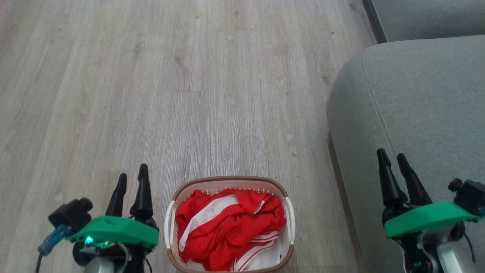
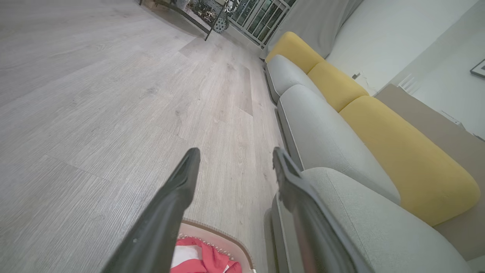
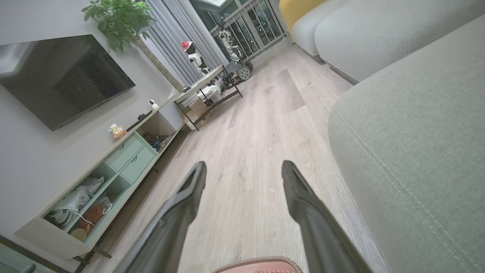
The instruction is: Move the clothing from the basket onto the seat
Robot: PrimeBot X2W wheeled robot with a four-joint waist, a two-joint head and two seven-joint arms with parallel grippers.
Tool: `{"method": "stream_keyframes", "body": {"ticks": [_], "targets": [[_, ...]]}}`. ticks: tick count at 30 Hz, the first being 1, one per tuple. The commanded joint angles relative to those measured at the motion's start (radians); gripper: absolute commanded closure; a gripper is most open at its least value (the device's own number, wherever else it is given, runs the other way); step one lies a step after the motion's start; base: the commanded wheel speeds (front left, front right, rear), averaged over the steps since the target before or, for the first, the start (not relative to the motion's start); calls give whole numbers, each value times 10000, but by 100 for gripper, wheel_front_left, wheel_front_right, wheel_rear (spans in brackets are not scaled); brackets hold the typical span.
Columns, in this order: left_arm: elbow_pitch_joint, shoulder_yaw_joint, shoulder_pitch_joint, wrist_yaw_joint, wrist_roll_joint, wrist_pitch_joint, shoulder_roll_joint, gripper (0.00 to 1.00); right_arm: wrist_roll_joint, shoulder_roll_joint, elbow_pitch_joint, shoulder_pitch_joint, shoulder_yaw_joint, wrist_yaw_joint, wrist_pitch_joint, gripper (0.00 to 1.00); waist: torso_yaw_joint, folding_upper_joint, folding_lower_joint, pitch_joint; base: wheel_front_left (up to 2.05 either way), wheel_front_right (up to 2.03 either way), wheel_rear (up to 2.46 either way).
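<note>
A home living room: a long sofa (image 2: 333, 151) with yellow back cushions (image 2: 401, 159) stands across the wood-look plank floor (image 1: 189, 94) from a wall-mounted television (image 3: 64, 79) and a low cabinet (image 3: 125, 159) with pale green drawers. A leafy houseplant (image 3: 117, 19) and grey curtains (image 3: 170, 34) stand beyond; a laundry basket (image 1: 227, 179) sits on the floor.

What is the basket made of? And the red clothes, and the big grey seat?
The basket looks like smooth pale pink plastic with little holes in its wall; its brown rim looks woven. The clothing seems thin, slightly shiny red fabric with white stripes, crumpled in soft folds. The seat looks like matte grey-green cloth, probably over padding: a stitched seam runs near its rounded edge.
</note>
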Motion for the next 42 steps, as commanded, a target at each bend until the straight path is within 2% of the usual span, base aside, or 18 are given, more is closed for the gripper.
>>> {"method": "stream_keyframes", "body": {"ticks": [1, 42], "targets": [[-468, 108, -566, 74, 418, -163, 133, 0, -382, -258, -503, -501, 203, -1, -192, 0, 3, 0, 0, 2, 0, 0, 0], [-1323, -651, -631, 778, 5225, -1362, 173, 0, -4749, -658, -1416, -496, 831, -2, -1410, 0, -8, 0, 0, 35, 0, 0, 0]]}}
